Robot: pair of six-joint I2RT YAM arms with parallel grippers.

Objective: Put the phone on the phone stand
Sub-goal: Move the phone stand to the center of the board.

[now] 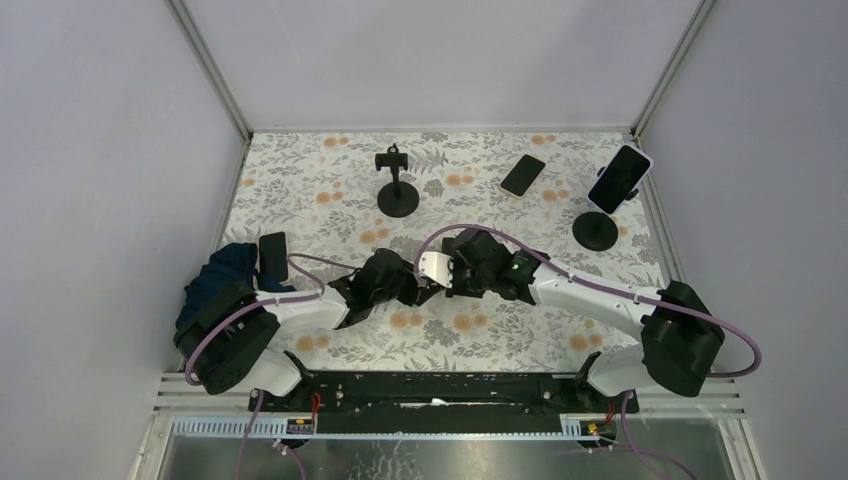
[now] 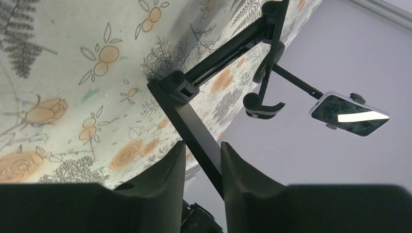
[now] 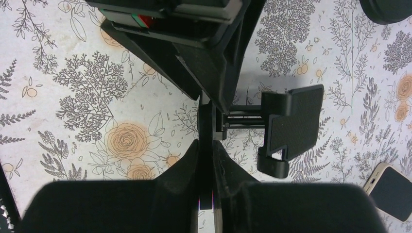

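Observation:
Both grippers meet at the table's middle on a black phone stand clamp (image 3: pixel 291 127). Its thin back plate (image 2: pixel 194 127) shows edge-on, and a jaw on two rods sticks out sideways. My right gripper (image 3: pixel 205 145) is shut on the plate. My left gripper (image 2: pixel 203 145) has the plate between its fingers, against one finger, with a slim gap at the other. In the top view, a small white piece (image 1: pixel 435 268) shows between the left gripper (image 1: pixel 408 285) and the right gripper (image 1: pixel 455 270). A loose phone (image 1: pixel 523 175) lies flat at the back.
An empty stand (image 1: pixel 397 185) is at the back centre. Another stand (image 1: pixel 597 230) at the back right carries a phone (image 1: pixel 620 178). A dark phone (image 1: pixel 273 255) leans by a blue cloth (image 1: pixel 220 275) at the left. A cream-cased phone (image 3: pixel 388 194) lies near my right wrist.

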